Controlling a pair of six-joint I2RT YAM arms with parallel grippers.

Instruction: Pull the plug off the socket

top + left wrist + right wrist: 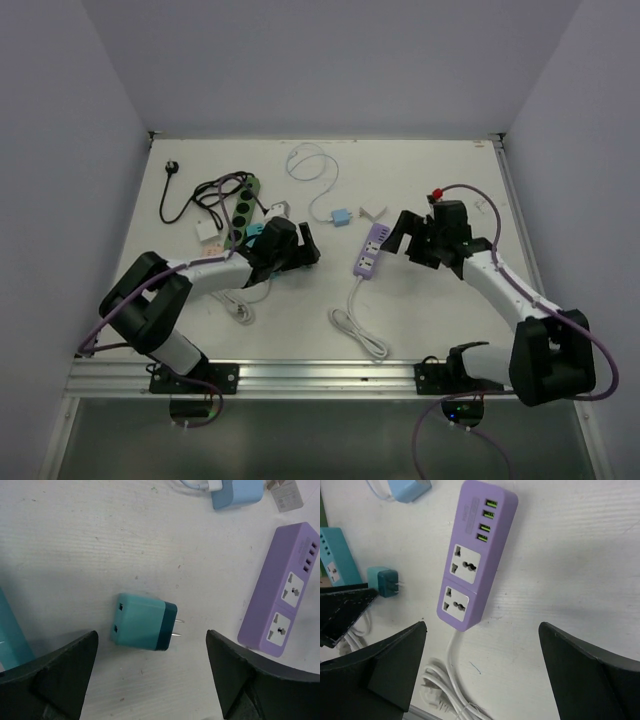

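The teal plug [142,622] lies loose on the table with its two prongs bare, pointing at the purple socket strip [282,590] a short way off. Both sockets of the strip [475,555] are unoccupied. My left gripper [151,645] hangs open just above the plug, one finger on each side, touching nothing. My right gripper [481,630] is wide open over the cord end of the strip, holding nothing. From the right wrist the plug [384,581] shows left of the strip. From above, the left gripper [305,245] and right gripper [408,238] flank the strip [370,250].
A light blue adapter [340,217] and a white adapter [372,212] lie behind the strip. A teal strip [255,230], a green strip [243,200] and a black cable [170,190] fill the back left. The strip's white cord [360,330] coils toward the near edge.
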